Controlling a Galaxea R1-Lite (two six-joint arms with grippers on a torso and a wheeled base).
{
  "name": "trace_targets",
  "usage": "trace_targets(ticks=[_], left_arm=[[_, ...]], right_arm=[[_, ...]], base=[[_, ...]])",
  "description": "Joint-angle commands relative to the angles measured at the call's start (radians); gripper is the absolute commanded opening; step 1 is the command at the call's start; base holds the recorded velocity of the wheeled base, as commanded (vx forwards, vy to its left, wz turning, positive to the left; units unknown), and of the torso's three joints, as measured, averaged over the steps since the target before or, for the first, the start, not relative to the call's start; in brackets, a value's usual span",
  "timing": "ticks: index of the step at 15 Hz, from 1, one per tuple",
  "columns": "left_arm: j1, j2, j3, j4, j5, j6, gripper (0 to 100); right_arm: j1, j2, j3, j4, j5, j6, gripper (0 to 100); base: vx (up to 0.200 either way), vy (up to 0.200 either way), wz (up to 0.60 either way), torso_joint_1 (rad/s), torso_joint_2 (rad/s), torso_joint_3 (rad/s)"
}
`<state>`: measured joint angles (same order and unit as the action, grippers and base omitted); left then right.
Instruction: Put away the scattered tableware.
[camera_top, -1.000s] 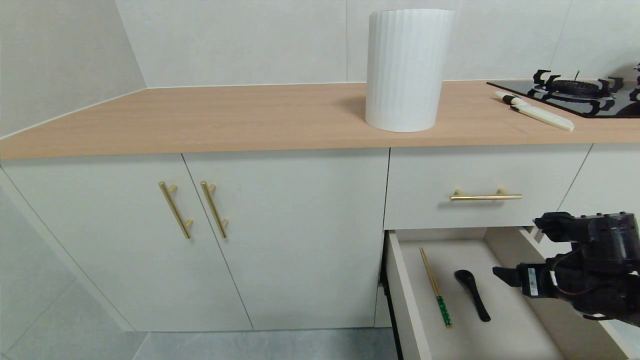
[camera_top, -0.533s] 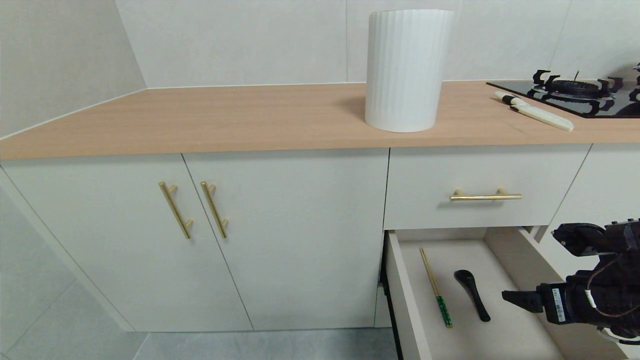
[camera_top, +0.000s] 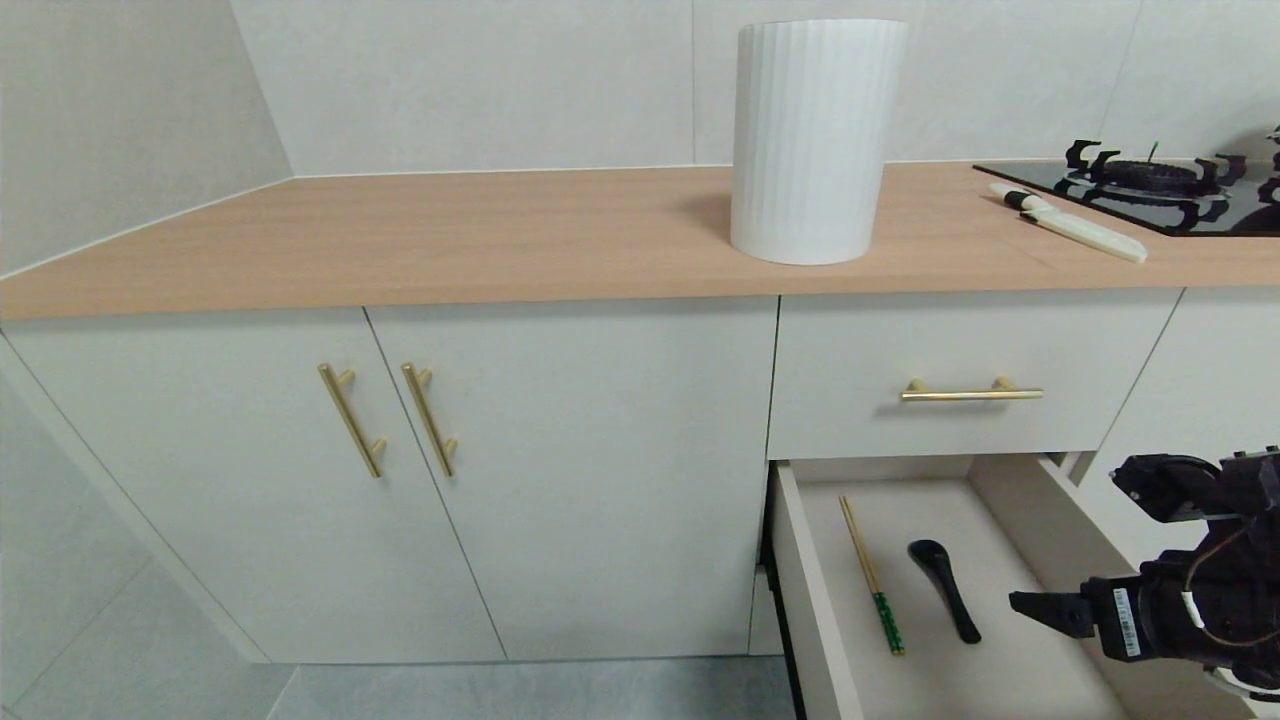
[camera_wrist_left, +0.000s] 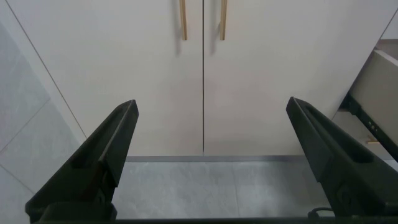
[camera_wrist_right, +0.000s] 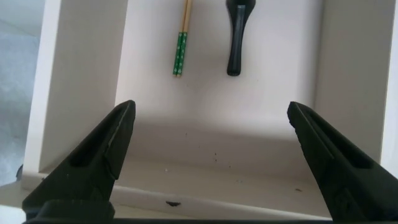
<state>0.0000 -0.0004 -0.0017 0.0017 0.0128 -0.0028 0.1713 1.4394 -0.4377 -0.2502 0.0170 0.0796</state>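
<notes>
Right gripper: jaws spread wide, holding nothing, above the front right of the open drawer. On the drawer floor: chopsticks and black spoon, side by side, not touching. Left gripper: jaws spread wide, empty, facing the closed cabinet doors. On the surface beyond: white ribbed container; knife at the hob's edge.

No legible text, sticker on right claw unreadable
</notes>
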Motion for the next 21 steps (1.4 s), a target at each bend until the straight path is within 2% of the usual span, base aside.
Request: trace_targets(ticks=[1,5,9,12,14,21], left_arm=[[0.0,0.0,0.0,0.0,0.001,0.0,100],[0.0,0.0,0.0,0.0,0.0,0.001,100],[0.0,0.0,0.0,0.0,0.0,0.0,100],[0.0,0.0,0.0,0.0,0.0,0.0,100],[0.0,0.0,0.0,0.0,0.0,0.0,100],[0.0,0.0,0.0,0.0,0.0,0.0,100]], right_arm=[[0.001,-0.022,0.004,0.009,0.001,0.0,100],[0.002,-0.089,-0.004,0.083,-0.002,0.0,100],[0.002,-0.116,-0.004,0.158,-0.002,-0.053,100],[0.033,-0.109,-0.042,0.289,-0.009,-0.063,100],[0.07,-0.091,-0.082,0.424,-0.008,-0.063,100],[0.082,0.03,-0.107,0.442,-0.012,-0.02,100]], base=[[-0.2,0.0,0.0,0.002,0.0,0.007],[-0.2,0.0,0.0,0.004,0.0,0.004],[0.0,0.0,0.0,0.0,0.0,0.0],[0.0,0.0,0.0,0.0,0.0,0.0],[0.0,0.0,0.0,0.0,0.0,0.0],[0.0,0.0,0.0,0.0,0.0,0.0]])
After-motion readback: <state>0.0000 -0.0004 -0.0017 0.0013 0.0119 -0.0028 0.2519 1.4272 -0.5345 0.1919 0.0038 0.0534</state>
